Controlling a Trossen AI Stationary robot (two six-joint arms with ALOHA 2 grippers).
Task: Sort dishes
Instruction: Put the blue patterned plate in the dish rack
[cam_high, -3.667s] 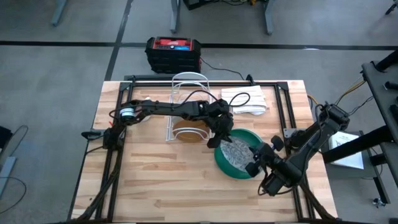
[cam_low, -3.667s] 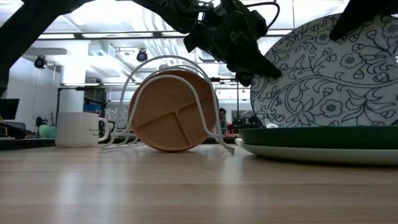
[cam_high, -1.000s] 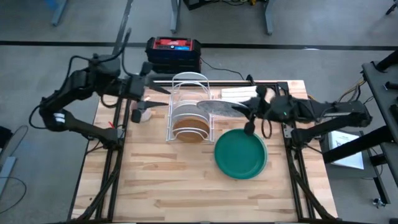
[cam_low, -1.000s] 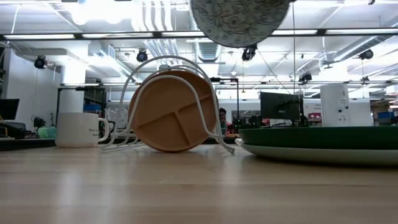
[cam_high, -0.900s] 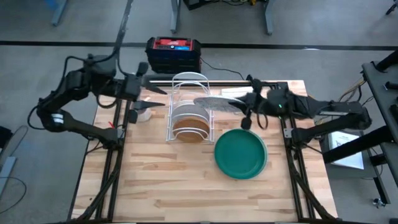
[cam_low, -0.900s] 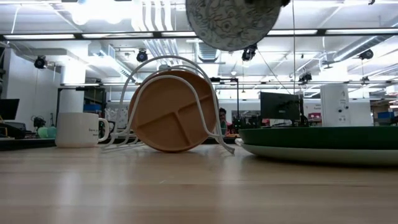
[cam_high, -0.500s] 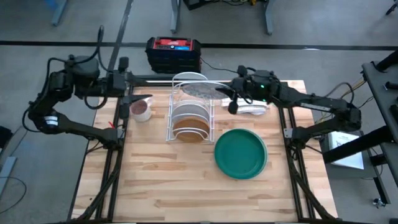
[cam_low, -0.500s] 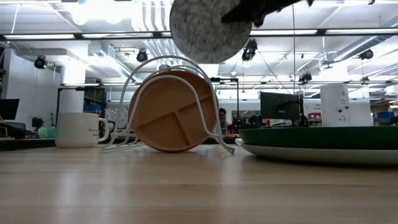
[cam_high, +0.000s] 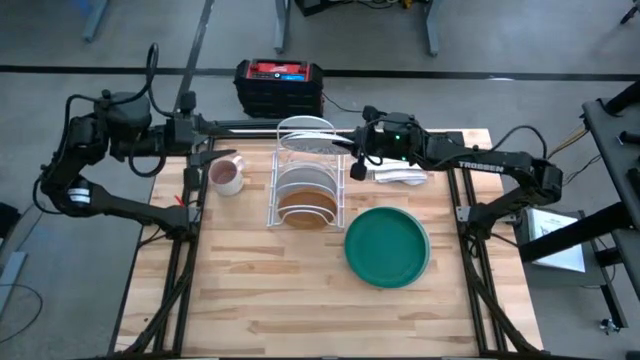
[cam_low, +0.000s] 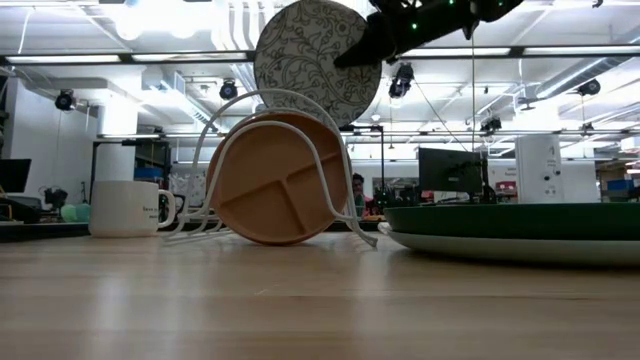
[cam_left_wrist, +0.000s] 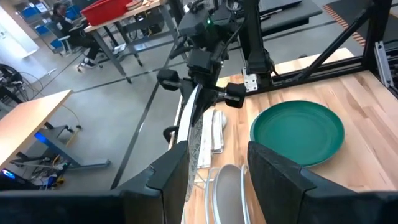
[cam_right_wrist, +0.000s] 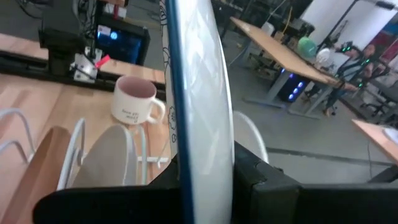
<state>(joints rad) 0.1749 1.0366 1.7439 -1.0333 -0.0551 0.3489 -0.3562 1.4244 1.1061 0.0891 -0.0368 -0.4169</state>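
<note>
Left gripper (cam_high: 190, 128) waits off the table's far-left edge, fingers spread, empty; right gripper (cam_high: 358, 150) is pinched on the grey-speckled plate (cam_low: 317, 62), poised above the wire rack (cam_high: 305, 190); the plate stands nearly on edge, faces toward the rack's ends; a skewed descent could strike a wire or the tan plate (cam_low: 272, 180).

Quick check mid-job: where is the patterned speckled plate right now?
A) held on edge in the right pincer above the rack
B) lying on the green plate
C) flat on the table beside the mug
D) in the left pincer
A: the right pincer grips the speckled plate on edge, above the wire rack, clear of the green plate.
</note>
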